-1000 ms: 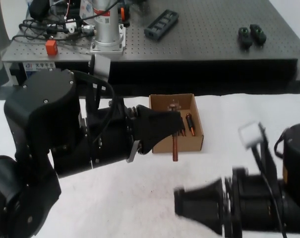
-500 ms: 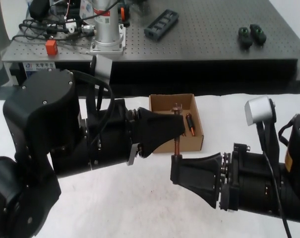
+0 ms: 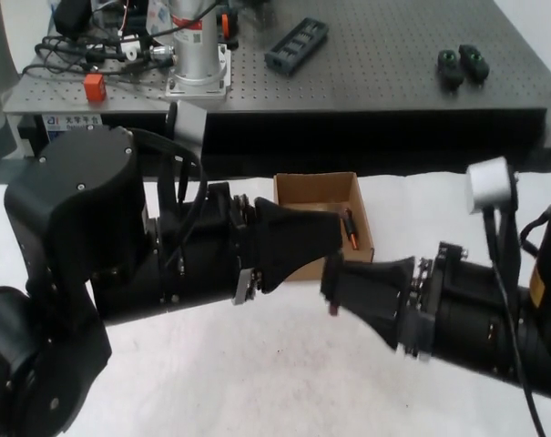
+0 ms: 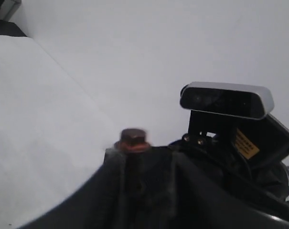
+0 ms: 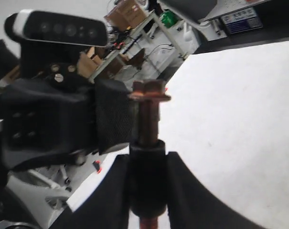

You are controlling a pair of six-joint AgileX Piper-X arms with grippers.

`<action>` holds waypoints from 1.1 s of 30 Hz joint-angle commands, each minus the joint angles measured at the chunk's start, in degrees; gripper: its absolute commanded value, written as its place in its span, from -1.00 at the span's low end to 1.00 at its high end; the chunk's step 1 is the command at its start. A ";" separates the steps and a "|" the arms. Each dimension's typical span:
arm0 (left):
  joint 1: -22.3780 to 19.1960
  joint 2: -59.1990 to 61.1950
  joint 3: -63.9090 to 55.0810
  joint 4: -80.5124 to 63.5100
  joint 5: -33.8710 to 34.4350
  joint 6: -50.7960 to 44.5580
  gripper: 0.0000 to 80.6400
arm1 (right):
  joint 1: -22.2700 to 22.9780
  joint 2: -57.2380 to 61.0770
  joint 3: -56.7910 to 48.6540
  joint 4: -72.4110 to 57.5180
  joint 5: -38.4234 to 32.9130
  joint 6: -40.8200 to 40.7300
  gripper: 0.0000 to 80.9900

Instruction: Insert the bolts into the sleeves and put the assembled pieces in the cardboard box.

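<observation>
Nearest us, the right gripper (image 5: 147, 164) is clamped narrow on a dark sleeve (image 5: 146, 152), just on the near side of the cardboard box (image 3: 298, 187), above the white cloth (image 3: 257, 382). A copper bolt (image 5: 148, 112) runs through that sleeve, with its flanged hex head out the top and a bit of copper tip showing beneath, so I'd judge this one seated. Right against it, nearer the box, the left gripper (image 4: 143, 160) is open around the same bolt just under its head. One claw on the piece reads as the mating step done, the left having let go of the bolt and the right still holding the sleeve. They meet at the box's near wall, presumably to keep the drop short. Inside the box, by its right wall, lies another copper piece (image 3: 351, 229) with a dark end. Next call, in my view: one claw backs away and the other carries the piece over the rim.
</observation>
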 commanded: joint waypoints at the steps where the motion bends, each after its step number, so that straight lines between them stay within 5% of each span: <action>1: -0.01 -0.10 -0.29 -0.89 -0.53 1.26 0.29 | 0.39 -0.32 -0.64 -1.17 0.48 -0.15 -0.99; 5: 0.02 -0.78 -0.29 -0.72 1.11 1.12 0.04 | -4.46 4.29 -4.27 0.91 2.76 -7.27 -0.99; 10: 0.24 -7.46 2.34 5.11 -1.49 5.25 -0.96 | -7.92 20.17 -18.51 9.79 5.64 -16.85 -0.99; 14: 0.24 -16.29 5.29 13.29 -10.92 10.19 -0.98 | -8.03 34.42 -31.65 16.05 15.31 -21.77 -0.99; 22: 0.24 -33.45 6.60 48.43 -41.01 24.15 -0.98 | -6.64 57.73 -56.03 34.75 17.42 -22.47 -0.99; 25: 0.24 -36.67 7.86 55.25 -45.22 24.33 -0.98 | -5.69 61.95 -59.67 37.02 18.54 -20.81 -0.99; 27: 0.24 -38.41 9.81 56.32 -45.67 23.62 -0.98 | -5.33 63.25 -60.70 38.85 18.54 -20.22 -0.85; 31: 0.24 -41.49 14.96 56.33 -47.25 20.24 -0.98 | -5.10 63.32 -60.80 40.11 18.54 -19.94 -0.16; 33: 0.24 -43.00 16.69 56.33 -47.83 19.45 -0.98 | -5.10 61.94 -60.80 40.59 18.54 -19.55 0.01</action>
